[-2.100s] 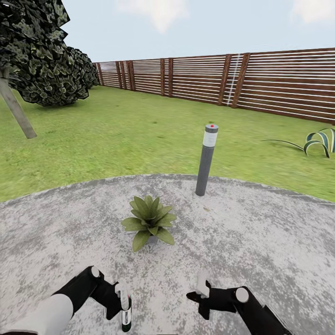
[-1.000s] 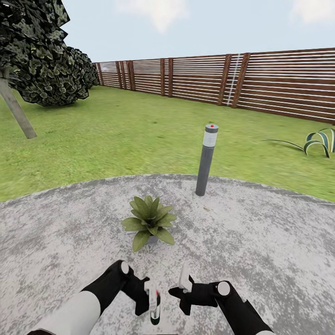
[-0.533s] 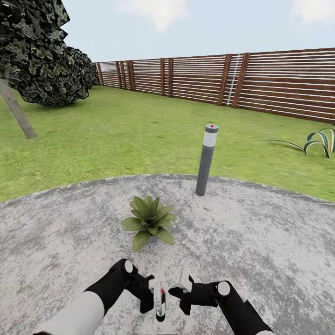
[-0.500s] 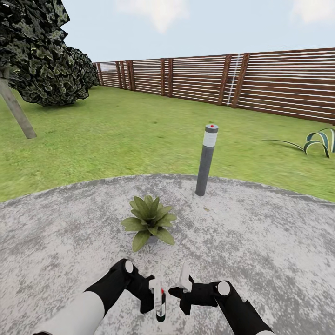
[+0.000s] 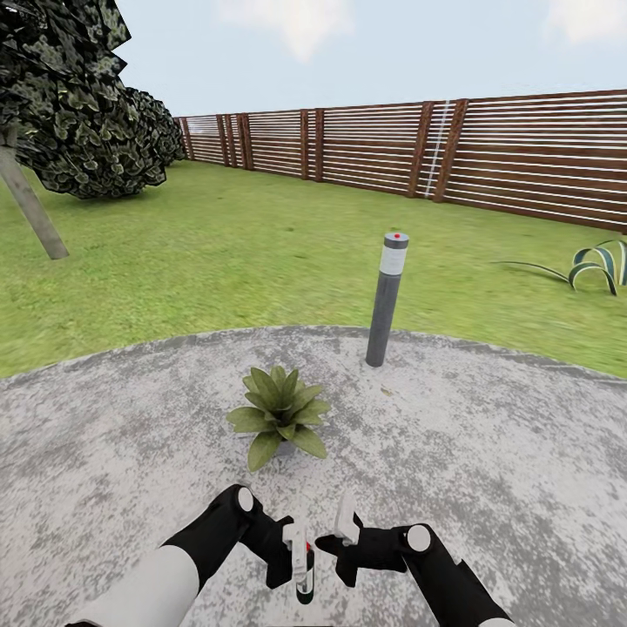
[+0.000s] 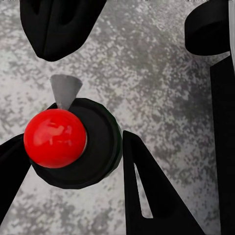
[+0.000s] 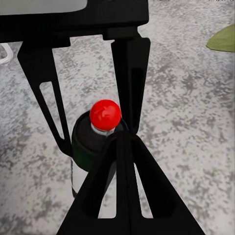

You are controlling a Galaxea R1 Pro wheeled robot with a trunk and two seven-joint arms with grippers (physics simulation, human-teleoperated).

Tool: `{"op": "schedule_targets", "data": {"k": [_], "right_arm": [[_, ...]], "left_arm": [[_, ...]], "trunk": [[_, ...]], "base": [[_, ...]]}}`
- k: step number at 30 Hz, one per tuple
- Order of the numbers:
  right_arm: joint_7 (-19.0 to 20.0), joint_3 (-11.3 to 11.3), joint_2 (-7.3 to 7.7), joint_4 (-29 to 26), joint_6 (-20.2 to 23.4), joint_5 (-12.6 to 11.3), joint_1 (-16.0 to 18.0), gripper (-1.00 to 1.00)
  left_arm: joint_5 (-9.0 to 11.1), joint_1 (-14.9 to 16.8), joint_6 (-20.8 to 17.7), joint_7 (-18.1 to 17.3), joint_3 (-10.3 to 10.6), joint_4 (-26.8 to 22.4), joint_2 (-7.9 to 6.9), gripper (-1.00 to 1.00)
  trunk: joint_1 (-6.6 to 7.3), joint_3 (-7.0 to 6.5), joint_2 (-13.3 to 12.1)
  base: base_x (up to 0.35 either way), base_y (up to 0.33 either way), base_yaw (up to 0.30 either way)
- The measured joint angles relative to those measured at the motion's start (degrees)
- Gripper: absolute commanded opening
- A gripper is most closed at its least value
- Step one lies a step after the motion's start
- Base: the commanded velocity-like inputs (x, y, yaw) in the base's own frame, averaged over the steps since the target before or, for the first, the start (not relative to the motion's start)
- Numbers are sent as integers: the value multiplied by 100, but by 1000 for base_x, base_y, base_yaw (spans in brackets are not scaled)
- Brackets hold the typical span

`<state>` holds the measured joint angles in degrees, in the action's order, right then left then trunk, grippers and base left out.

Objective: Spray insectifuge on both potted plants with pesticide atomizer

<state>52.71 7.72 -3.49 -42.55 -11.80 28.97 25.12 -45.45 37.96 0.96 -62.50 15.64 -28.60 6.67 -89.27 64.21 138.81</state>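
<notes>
The pesticide atomizer [image 5: 305,575] hangs upright low over the paving, with my left gripper [image 5: 299,557] shut on it. In the left wrist view its red tip [image 6: 55,138] tops the black spray head [image 6: 95,147], with the gripper's fingers [image 6: 147,191] on either side. My right gripper [image 5: 335,542] is shut and empty, its tips right beside the spray head [image 7: 85,142] and red tip [image 7: 105,115]. One potted plant [image 5: 279,414] sits on the paving just ahead of both grippers. The second plant is out of view.
A grey bollard lamp [image 5: 387,300] with a red dot stands at the paving's far edge, right of the plant. Lawn [image 5: 218,252] runs back to a brown slat fence [image 5: 392,144]. A dark tree [image 5: 70,104] stands far left, a striped agave [image 5: 601,266] far right.
My left gripper carried the atomizer rightward to the middle, and my right gripper shifted left to meet it. Over the last half second only the left gripper crept slightly right.
</notes>
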Motion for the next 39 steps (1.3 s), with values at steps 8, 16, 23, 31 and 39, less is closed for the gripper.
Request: {"op": "schedule_targets", "data": {"k": [8,16,23,31,39], "right_arm": [[-2,0,0,-1,1,-1,0,-100],[-2,0,0,-1,2,-1,0,-100],[-2,0,0,-1,-1,-1,0,-100],[-2,0,0,-1,-2,1,0,-100],[-2,0,0,2,2,6,0,-100]], "left_arm": [[22,3,0,0,0,-3,0,-100],[36,9,0,0,0,-6,12,-100],[37,5,0,0,0,-6,43,-100],[38,9,0,2,0,-6,53,-100],[-36,-29,0,32,18,12,-65,-100]], "trunk": [[0,0,0],[0,0,0],[0,0,0],[0,0,0],[0,0,0]], "base": [[0,0,0],[0,0,0],[0,0,0],[0,0,0],[0,0,0]]}}
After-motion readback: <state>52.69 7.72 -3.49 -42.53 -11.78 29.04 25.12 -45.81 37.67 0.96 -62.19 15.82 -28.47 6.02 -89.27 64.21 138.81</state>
